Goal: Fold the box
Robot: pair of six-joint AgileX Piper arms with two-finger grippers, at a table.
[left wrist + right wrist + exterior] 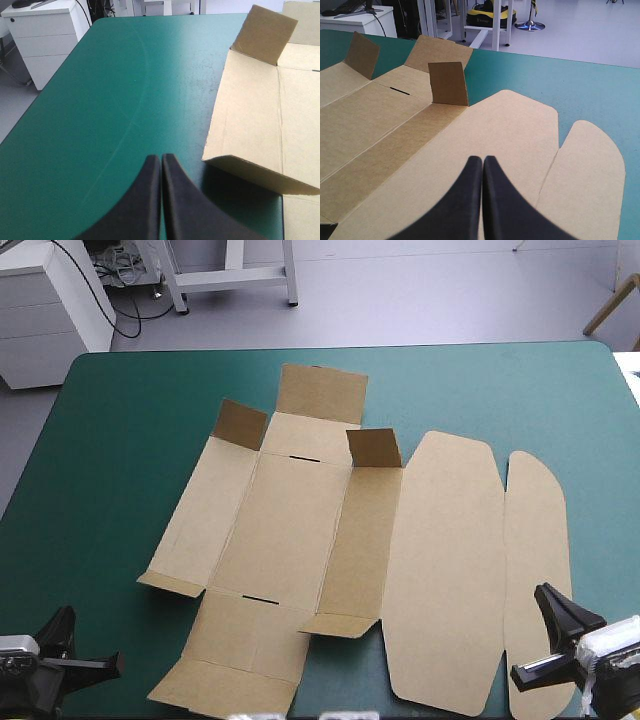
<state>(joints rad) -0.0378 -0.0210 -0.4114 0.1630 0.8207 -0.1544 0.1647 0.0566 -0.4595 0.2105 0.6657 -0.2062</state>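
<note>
The box [300,530] lies as a flat cut sheet of brown board on the teal-green cover [120,440], about mid-table and reaching close to the near edge. Taken whole, its long axis runs left to right across the table. Each separate panel is long from near to far, and the left-hand panels lean slightly right at their far ends.

The base panel [285,525] sits left of centre, with 1 narrow side panel along each long edge. An end panel [320,395] points toward the far edge, and another [240,655] points toward the near edge. 2 short dark slots mark the creases at the base's ends.

At the far corners, 2 small flaps [243,424] [375,448] stand up from the sheet. The 2 near corner flaps [170,583] [340,625] are only slightly lifted. To the right lies the broad lid panel [445,570], flat, with the rounded tuck flap [535,570] beyond it at the sheet's right end.

The left gripper [161,161] is clenched empty, its black fingers meeting in 1 point over bare cover. The left side panel's near corner flap is just beside it. The right gripper [482,161] is also pressed together on nothing. It is above the lid panel and points toward the far edge.
</note>
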